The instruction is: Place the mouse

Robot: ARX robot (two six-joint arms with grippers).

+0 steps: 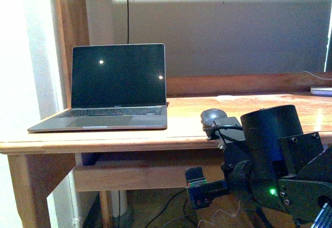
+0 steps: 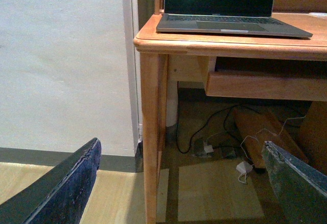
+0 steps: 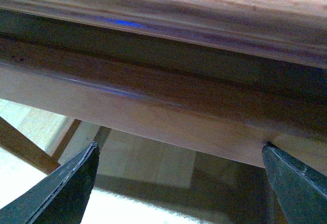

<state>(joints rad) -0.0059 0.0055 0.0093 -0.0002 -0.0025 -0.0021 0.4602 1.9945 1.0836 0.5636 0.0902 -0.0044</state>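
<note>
On the wooden desk (image 1: 187, 129), near its front edge and to the right of the open laptop (image 1: 111, 90), the dark grey mouse (image 1: 213, 116) sits free, with the right arm's dark housing (image 1: 272, 145) rising just beside it. The right gripper (image 3: 176, 178) has its fingers (image 3: 66, 188) spread wide and bare, facing the desk's underside. The left gripper (image 2: 179, 183) is likewise wide apart and holds nothing, at about desktop height before the desk leg (image 2: 153, 132).

laptop (image 1: 111, 90) open, scrn dark | wood desk (image 1: 249, 108) | cables (image 2: 214, 137) on floor
</note>
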